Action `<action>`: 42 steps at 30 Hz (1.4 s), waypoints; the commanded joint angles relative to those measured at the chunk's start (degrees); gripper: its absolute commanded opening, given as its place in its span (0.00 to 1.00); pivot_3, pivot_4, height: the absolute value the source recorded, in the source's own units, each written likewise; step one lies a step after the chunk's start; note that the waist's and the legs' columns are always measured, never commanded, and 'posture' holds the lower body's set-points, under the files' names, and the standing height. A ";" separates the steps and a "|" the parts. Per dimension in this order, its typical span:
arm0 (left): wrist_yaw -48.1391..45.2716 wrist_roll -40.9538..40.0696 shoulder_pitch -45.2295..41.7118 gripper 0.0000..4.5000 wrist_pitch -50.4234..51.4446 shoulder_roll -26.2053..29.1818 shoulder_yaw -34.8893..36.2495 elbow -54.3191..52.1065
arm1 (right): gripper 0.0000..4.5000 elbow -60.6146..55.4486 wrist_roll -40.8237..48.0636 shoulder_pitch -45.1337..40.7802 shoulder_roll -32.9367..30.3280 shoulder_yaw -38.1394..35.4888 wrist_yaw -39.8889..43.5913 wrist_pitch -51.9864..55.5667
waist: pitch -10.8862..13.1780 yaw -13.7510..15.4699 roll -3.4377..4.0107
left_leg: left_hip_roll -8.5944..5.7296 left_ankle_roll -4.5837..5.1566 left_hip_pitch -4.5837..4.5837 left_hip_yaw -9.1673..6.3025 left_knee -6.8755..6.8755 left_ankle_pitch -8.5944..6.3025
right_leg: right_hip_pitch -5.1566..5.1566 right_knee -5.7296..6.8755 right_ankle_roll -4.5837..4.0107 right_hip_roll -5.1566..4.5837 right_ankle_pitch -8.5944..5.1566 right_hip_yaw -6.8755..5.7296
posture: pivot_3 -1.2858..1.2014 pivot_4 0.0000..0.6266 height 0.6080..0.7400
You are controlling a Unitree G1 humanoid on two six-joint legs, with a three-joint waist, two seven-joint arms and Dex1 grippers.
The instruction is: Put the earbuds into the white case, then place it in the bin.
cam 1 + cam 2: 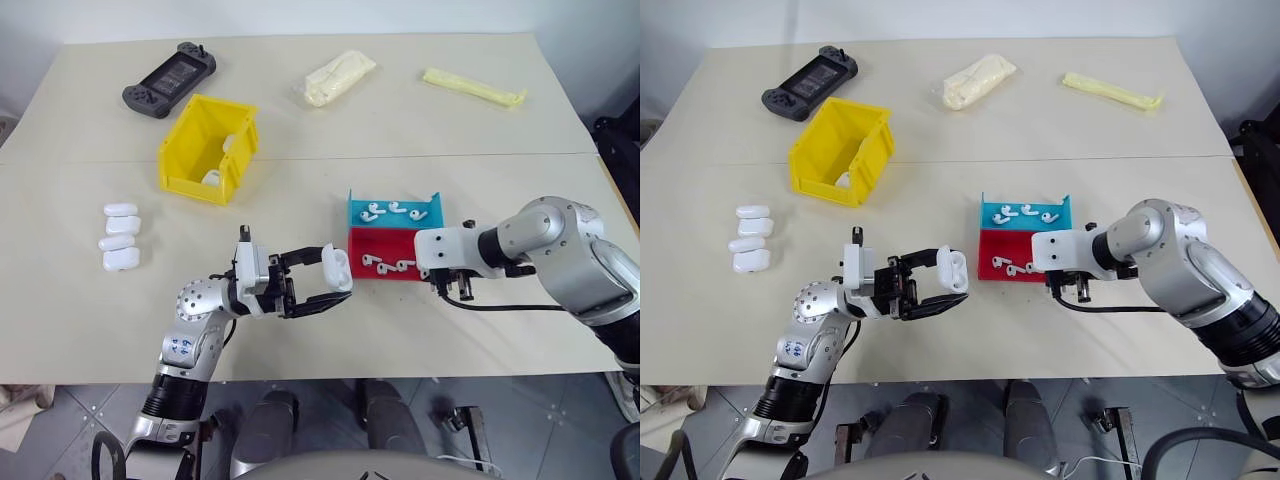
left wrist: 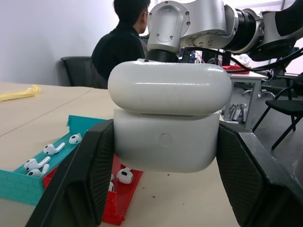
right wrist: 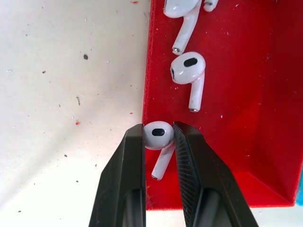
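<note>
White plastic sits pinched in both of my hands. My left hand (image 1: 318, 283) is clamped shut on the white case (image 1: 338, 270), holding it above the worktop (image 1: 420, 130) just beside the red tray (image 1: 392, 253). In the left wrist view the lid is open, tilted back from the body.

My right hand (image 3: 158, 137) points down into the near corner of the red tray, close to its wall, and its two fingers have nearly met on the head of one earbud (image 3: 158, 135), touching it on both sides. The stem hangs free below the pads. Three more earbuds (image 3: 189, 71) lie further along the tray, and others rest in the blue tray (image 1: 392, 211) behind it.

To do this pick well, I judge I should finish the squeeze gently, since a glossy rounded head can squirt out sideways. Then I should lift straight up so the stem clears the tray wall and does not drag its neighbours. I need to keep the case steady and its lid open while bringing the bud across.

Far off to my left stands the yellow bin (image 1: 190, 140), with what look like white cases inside.
</note>
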 commanded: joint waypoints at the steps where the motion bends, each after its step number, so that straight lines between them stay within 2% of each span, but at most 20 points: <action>1: 0.21 -0.99 0.12 0.62 -0.54 0.09 0.24 -1.84 | 0.11 -0.42 -0.88 0.87 0.89 -0.43 0.07 -0.12 | 0.00 0.00 0.00 | 0.00 0.00 0.00 0.00 0.00 0.00 | 0.00 0.00 0.00 0.00 0.00 0.00 | 0.52 0.24 1.00; 6: -0.99 -1.62 -0.02 0.62 -0.19 0.33 -0.17 -1.68 | 0.11 -1.70 1.14 0.66 1.34 -2.99 0.46 1.22 | 0.00 0.05 0.00 | 0.00 0.00 -0.01 0.00 0.00 0.00 | 0.00 0.00 0.00 -0.01 0.00 0.00 | 0.52 0.24 1.00; 9: -2.83 -2.67 -0.92 0.62 0.35 0.07 -0.71 -1.04 | 0.11 -4.21 6.67 1.00 0.27 -9.73 1.68 3.90 | 0.03 0.19 0.03 | -0.01 0.00 -0.04 -0.01 -0.01 0.00 | -0.02 -0.02 0.00 -0.02 0.00 0.00 | 0.52 0.24 1.00; 13: -3.62 -2.70 -2.49 0.62 -0.27 -0.79 -0.48 0.64 | 0.11 -7.06 15.46 5.50 0.10 -20.81 1.79 3.91 | 0.03 0.38 0.03 | -0.01 0.01 -0.08 -0.03 -0.03 0.00 | -0.02 -0.09 0.00 -0.02 0.00 -0.02 | 0.52 0.24 1.00; 17: -4.91 -4.08 -4.36 0.62 -0.73 -2.70 0.08 3.16 | 0.11 -9.66 25.78 13.28 8.72 -35.25 -3.97 -0.01 | 0.05 0.49 -0.05 | -0.02 0.02 -0.07 -0.04 -0.03 -0.01 | 0.03 -0.12 0.02 -0.02 0.01 -0.04 | 0.52 0.24 1.00; 20: -4.10 -6.72 -6.01 0.62 3.01 -3.95 1.11 3.53 | 0.11 -13.06 36.69 17.22 19.25 -42.87 -10.34 1.14 | 0.07 0.25 -0.09 | -0.01 0.03 -0.07 -0.04 -0.02 0.00 | 0.03 -0.10 0.06 -0.02 0.03 -0.01 | 0.52 0.24 1.00; 22: -5.44 -6.79 -7.05 0.62 2.99 -4.20 0.81 4.31 | 0.11 -13.79 40.50 18.63 26.09 -46.29 -16.68 0.21 | 0.07 0.09 -0.08 | 0.01 0.01 -0.04 -0.03 -0.02 0.01 | 0.00 0.00 0.06 -0.02 0.04 0.02 | 0.52 0.24 1.00; 29: -6.88 -8.67 -9.77 0.62 4.33 -5.00 1.46 5.41 | 0.11 -22.39 51.65 24.18 40.08 -43.44 -28.78 -0.76 | 0.05 0.10 -0.03 | 0.12 -0.01 -0.04 -0.13 -0.05 0.02 | -0.03 0.00 0.06 -0.03 0.04 -0.01 | 0.52 0.24 1.00; 35: -6.00 -9.22 -11.13 0.62 6.57 -5.39 1.66 4.49 | 0.11 -24.89 53.63 25.68 43.27 -37.34 -32.88 -2.50 | 0.04 0.04 -0.03 | 0.01 0.02 -0.02 -0.13 -0.03 0.04 | 0.00 0.01 0.09 -0.01 0.05 -0.01 | 0.52 0.24 1.00; 42: -5.20 -10.26 -12.48 0.62 9.53 -6.21 1.40 2.02 | 0.11 -21.61 49.53 28.72 45.52 -30.86 -32.64 -9.31 | 0.04 -0.10 -0.03 | -0.05 0.02 -0.02 -0.11 -0.04 0.04 | -0.01 0.00 0.09 -0.01 0.05 0.00 | 0.52 0.24 1.00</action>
